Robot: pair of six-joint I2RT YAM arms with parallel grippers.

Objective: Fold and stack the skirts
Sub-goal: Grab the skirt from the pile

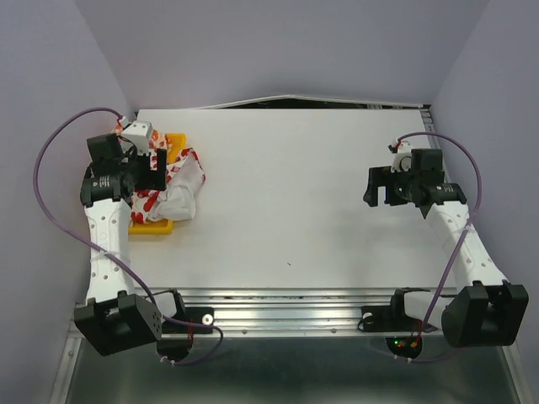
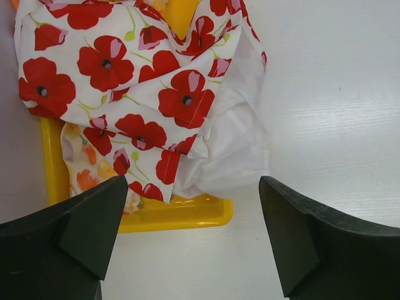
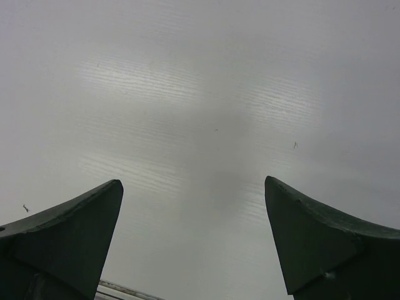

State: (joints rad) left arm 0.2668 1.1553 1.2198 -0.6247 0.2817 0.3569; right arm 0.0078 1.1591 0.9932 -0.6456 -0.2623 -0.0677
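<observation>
Both wide apart: left gripper [image 2: 193,187] over the yellow tray [image 2: 181,214] holding red-flowered skirt [image 2: 144,94] atop cream skirt [image 2: 84,170]; right gripper [image 3: 194,187] well away.

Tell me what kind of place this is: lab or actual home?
Probably a lab test booth, not a home: plain lavender walls close in a white table, a left arm and right arm are bolted at its near edge, and two crumpled skirts sit heaped on a yellow tray.

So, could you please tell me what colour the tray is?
The tray is yellow; the left wrist view shows it best.
</observation>
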